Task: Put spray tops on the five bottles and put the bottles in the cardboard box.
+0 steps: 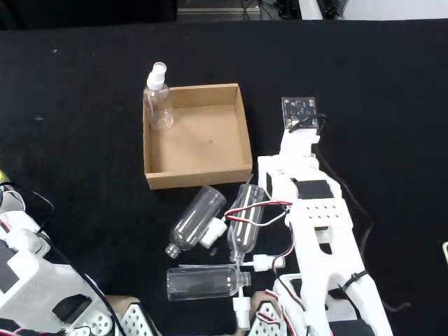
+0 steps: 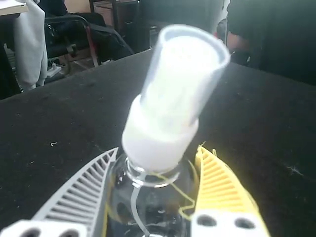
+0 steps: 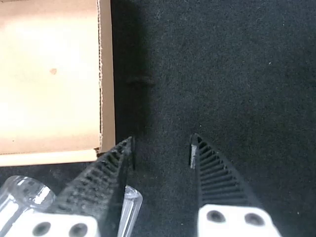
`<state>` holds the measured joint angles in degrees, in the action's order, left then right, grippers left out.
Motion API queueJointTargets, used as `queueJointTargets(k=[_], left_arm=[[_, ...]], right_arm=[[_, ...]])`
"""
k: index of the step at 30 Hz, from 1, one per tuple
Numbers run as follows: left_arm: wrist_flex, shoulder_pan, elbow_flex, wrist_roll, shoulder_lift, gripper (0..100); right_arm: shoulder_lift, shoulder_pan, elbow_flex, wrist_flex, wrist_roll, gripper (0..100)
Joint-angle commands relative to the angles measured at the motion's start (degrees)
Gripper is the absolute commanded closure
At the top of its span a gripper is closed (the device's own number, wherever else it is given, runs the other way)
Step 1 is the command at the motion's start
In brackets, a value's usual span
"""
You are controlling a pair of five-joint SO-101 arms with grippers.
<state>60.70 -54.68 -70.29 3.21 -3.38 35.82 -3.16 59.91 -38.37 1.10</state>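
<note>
In the high view, the cardboard box (image 1: 198, 180) sits open near the middle of the black worktop (image 1: 84, 84). A capped bottle (image 1: 158, 105) stands upright in its 10 o'clock corner. 3 uncapped bottles lie on the worktop at the box's 6 o'clock. These are a slanted bottle (image 1: 198, 218), a middle bottle (image 1: 245, 224) just beside it and crossed by the arm's wires, and a level bottle (image 1: 203, 282) nearest the front edge. A white spray top (image 1: 213, 232) lies between the slanted and middle bottles, touching both. A second spray top (image 1: 243, 313) lies at 5 o'clock of the level bottle. The right arm (image 1: 318, 231) stretches up from 5 o'clock of the box, and the left arm (image 1: 31, 280) sits at the 8 o'clock corner.

In the left wrist view, the left claw (image 2: 157, 149) grips the held bottle (image 2: 148, 207) at its shoulder, with 1 grey and 1 yellow finger pressed against either side. Its fitted top (image 2: 173, 98) rises from the neck.

In the right wrist view, the right claw (image 3: 161, 139) stands moderately wide with bare worktop between its fingers, just beside the box wall. The middle bottle's end lies under the finger nearer the box.
</note>
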Motion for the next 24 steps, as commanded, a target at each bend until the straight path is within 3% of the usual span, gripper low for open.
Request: queueJointTargets(k=[1,10,20,24], left_arm=[[0.1,0.7,0.0,0.4,3.1,97],[-4.2,2.4,-2.7,0.3,14.1,97],[-38.2,8.7,-2.9,0.1,40.8,97],[-46.9,11.6,-2.9,0.1,48.6,97]], right_arm=[[1.1,-0.4,-0.1,1.4,-0.6,83.5],[1.1,-0.4,-0.1,1.4,-0.6,83.5],[1.1,-0.4,-0.1,1.4,-0.6,83.5],[1.1,-0.4,-0.1,1.4,-0.6,83.5]])
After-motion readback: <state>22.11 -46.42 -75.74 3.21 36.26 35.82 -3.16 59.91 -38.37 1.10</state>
